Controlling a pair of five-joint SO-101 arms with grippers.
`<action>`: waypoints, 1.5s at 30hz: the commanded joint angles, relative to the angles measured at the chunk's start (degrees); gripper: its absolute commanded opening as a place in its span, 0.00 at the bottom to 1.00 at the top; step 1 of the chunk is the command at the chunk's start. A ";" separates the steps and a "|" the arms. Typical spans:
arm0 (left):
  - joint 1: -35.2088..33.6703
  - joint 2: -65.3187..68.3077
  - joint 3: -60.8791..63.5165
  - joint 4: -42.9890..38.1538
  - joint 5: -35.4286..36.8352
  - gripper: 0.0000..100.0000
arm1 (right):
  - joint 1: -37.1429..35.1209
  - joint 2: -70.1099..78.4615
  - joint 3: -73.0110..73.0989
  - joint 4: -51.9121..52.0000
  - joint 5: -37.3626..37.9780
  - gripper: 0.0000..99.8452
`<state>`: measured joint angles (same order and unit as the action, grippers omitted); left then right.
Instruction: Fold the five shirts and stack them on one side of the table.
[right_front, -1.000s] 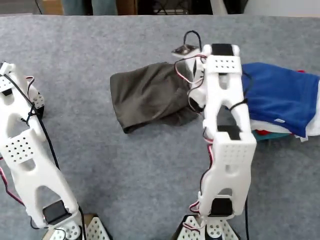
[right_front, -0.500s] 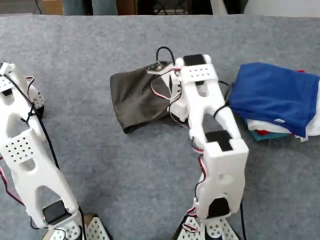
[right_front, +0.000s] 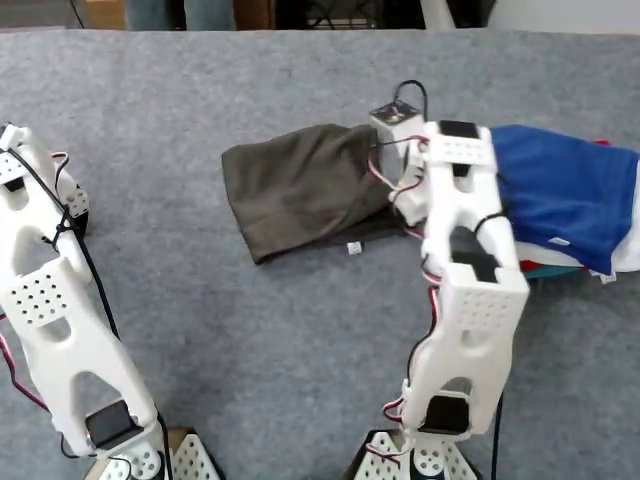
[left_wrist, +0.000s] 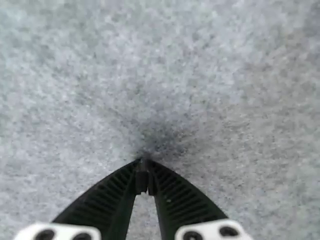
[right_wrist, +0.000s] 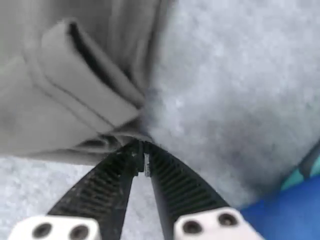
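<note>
A dark grey shirt (right_front: 300, 185) lies folded mid-table. My right gripper (right_wrist: 141, 155) is shut, its tips pinching the folded edge of the grey shirt (right_wrist: 75, 75) on the side nearest the stack. The right arm (right_front: 460, 230) reaches over that edge in the high view. A stack of folded shirts with a blue one on top (right_front: 560, 190) sits at the table's right side; its blue corner (right_wrist: 280, 215) shows close behind my right gripper. My left gripper (left_wrist: 145, 175) is shut with nothing in it, its tips down on the bare grey felt.
The left arm (right_front: 45, 290) stands along the table's left edge. Grey felt (right_front: 200, 330) covers the table, with bare room in front of and to the left of the grey shirt. A small white tag (right_front: 352, 247) shows at the shirt's near edge.
The right arm swung left over the grey shirt, then back right toward the stack. The shirt's right edge has been drawn out rightward. The left arm has kept still.
</note>
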<state>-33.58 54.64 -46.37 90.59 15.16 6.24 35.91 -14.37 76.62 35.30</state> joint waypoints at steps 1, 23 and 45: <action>-0.84 -0.26 0.22 -2.46 -0.62 0.03 | 2.37 -1.89 -0.13 2.37 0.00 0.01; 8.66 -2.20 -2.77 1.41 -3.25 0.03 | -13.45 4.88 -23.52 8.88 -6.24 0.01; 35.56 12.57 -30.73 -8.18 -7.56 0.03 | 5.63 2.33 -20.62 24.62 -6.15 0.01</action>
<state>4.84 67.21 -71.87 79.52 8.04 11.52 41.63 -34.95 100.53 29.49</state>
